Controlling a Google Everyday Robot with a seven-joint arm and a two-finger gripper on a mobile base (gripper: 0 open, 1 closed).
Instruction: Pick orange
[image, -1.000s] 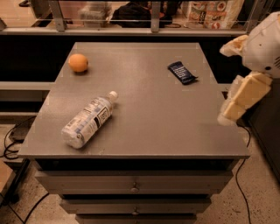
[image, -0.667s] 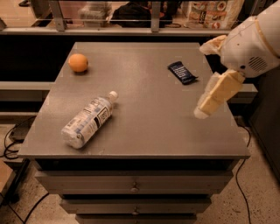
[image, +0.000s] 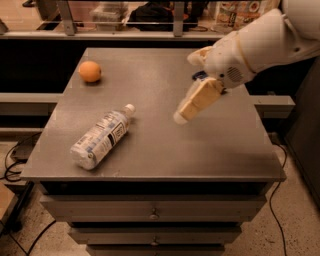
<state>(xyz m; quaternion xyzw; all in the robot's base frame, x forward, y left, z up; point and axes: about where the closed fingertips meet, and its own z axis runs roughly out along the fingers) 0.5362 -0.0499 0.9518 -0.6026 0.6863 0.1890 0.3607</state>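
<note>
A: Change recorded?
B: Gripper (image: 182, 116) has moved from the right edge of the table (image: 150, 160) inward, now over its middle. Arm (image: 250, 45) now covers most of the dark flat item (image: 198, 76).

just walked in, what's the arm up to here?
One-arm robot, going for the orange but not there yet. Its end effector hangs above the middle-right of the table, holding nothing. The orange sits alone near the far-left corner, well apart from it. A clear plastic bottle lies on its side toward the front left.
</note>
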